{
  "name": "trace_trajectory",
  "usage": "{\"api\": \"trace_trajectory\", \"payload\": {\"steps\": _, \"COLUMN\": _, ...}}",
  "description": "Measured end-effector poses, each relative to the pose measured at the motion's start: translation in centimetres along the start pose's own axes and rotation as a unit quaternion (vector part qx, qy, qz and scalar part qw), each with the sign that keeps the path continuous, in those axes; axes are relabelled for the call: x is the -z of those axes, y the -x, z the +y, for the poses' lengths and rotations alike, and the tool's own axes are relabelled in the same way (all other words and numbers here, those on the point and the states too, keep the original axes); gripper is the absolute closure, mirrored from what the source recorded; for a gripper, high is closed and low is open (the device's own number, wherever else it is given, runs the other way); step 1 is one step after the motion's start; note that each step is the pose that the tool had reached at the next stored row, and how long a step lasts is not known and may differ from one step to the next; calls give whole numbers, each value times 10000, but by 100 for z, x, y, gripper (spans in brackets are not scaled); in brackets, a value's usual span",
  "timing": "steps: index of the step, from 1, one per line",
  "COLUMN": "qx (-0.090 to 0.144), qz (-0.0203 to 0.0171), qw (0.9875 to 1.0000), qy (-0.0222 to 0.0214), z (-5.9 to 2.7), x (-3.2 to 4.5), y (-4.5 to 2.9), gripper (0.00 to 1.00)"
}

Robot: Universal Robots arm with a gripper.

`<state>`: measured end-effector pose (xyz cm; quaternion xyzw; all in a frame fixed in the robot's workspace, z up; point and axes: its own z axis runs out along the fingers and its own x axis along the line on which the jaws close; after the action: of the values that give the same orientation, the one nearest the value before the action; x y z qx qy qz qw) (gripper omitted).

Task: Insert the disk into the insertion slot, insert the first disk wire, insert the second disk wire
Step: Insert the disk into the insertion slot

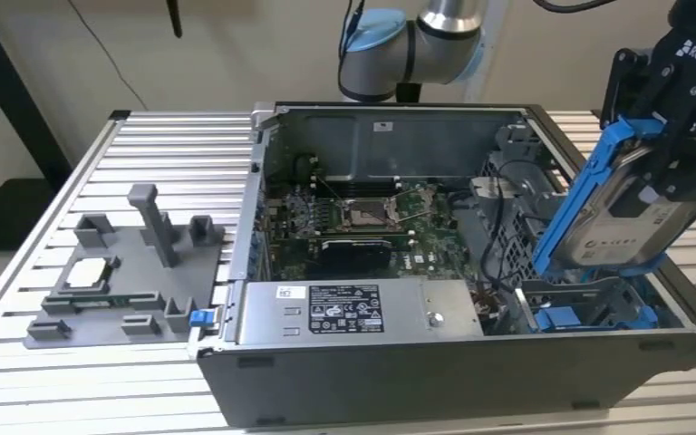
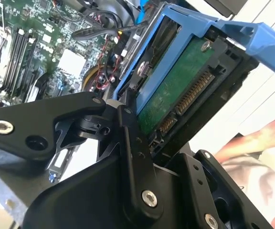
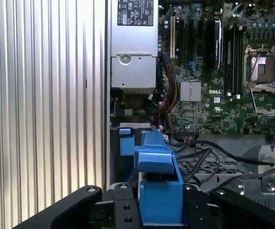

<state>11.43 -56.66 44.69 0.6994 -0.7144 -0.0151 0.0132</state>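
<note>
Exterior view showed the gripper (image 1: 669,168) clamped on the disk (image 1: 620,227), which was tilted steeply with its long axis nearly upright. Its lower end hung just above the insertion slot (image 1: 590,308), directly below at the exterior view's right.

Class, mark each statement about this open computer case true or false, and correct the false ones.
1. The tool grips the disk, which is tilted over the insertion slot. True.
2. The disk lies flat inside the insertion slot. False: it is steeply tilted in the tool's grip, not yet seated.
3. A cooler covers the CPU socket. False: the socket is uncovered.
4. In the exterior view, the power-supply box lies to the left of the insertion slot. True.
5. The grey fixture stands on the exterior view's right of the computer case. False: it stands on the left, on the slatted table.
</note>
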Motion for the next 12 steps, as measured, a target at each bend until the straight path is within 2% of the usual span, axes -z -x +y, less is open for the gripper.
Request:
{"api": "trace_trajectory", "payload": {"steps": 6, "qx": 3, "qz": -21, "qw": 10000, "qy": 5, "z": -15, "x": -90, "y": -7, "gripper": 100}}
{"api": "trace_trajectory", "payload": {"steps": 12, "qx": 25, "qz": -22, "qw": 10000, "qy": 5, "z": -37, "x": -189, "y": -14, "gripper": 100}}
